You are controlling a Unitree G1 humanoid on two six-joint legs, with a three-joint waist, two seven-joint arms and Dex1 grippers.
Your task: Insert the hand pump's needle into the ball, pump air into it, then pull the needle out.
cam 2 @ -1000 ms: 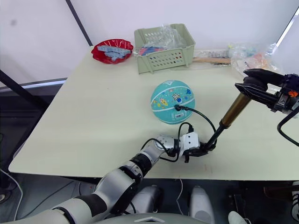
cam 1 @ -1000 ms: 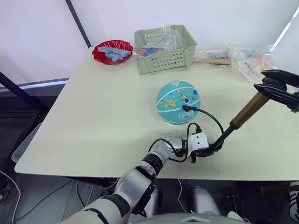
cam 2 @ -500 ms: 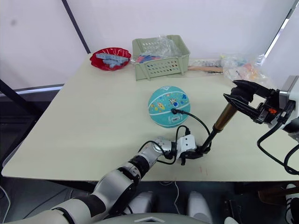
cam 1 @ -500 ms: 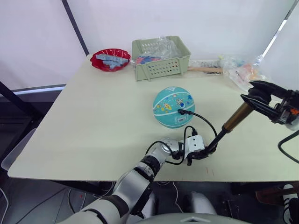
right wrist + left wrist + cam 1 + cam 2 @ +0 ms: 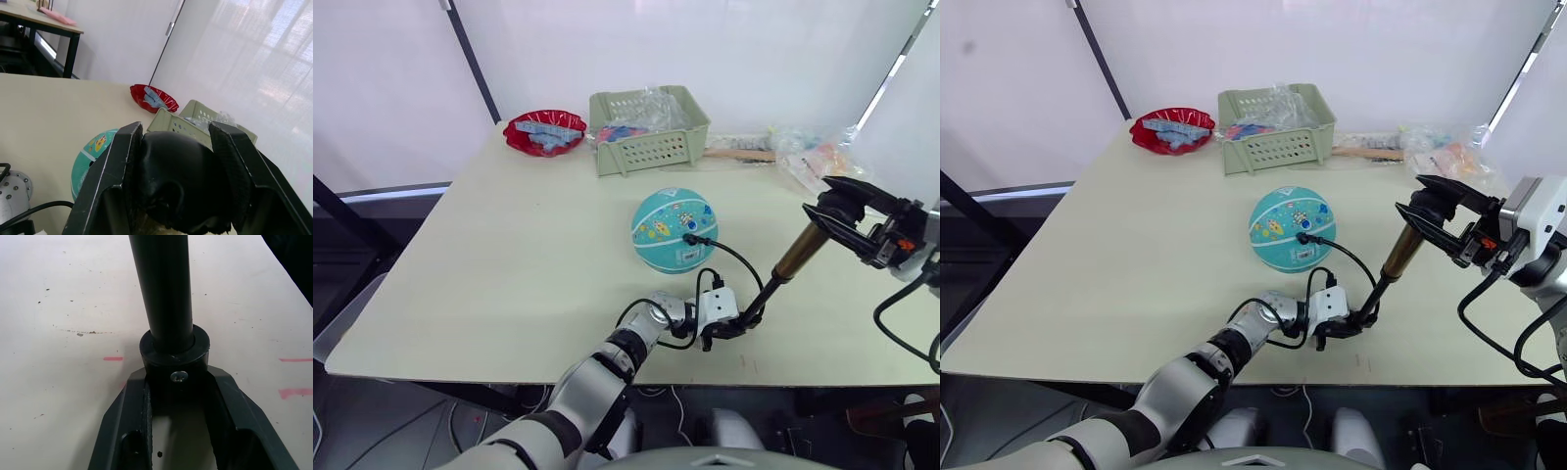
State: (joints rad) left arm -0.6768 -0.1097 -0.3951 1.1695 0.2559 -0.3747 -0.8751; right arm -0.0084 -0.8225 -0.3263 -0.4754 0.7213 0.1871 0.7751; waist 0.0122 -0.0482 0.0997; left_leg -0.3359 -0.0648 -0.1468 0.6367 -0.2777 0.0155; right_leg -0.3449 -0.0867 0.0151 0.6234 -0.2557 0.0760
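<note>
I see the pump (image 5: 795, 257) just beside the ball (image 5: 674, 229), tilted, handle away from it. Left pincer (image 5: 177, 399) clamps its foot on the surface (image 5: 509, 245); right pincer (image 5: 178, 181) clamps the handle.

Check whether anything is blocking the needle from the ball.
Nothing stands between them: the needle already sits in the ball, fed by the black hose. The left gripper clamps the hand pump at its foot; the right gripper clamps its handle.
</note>
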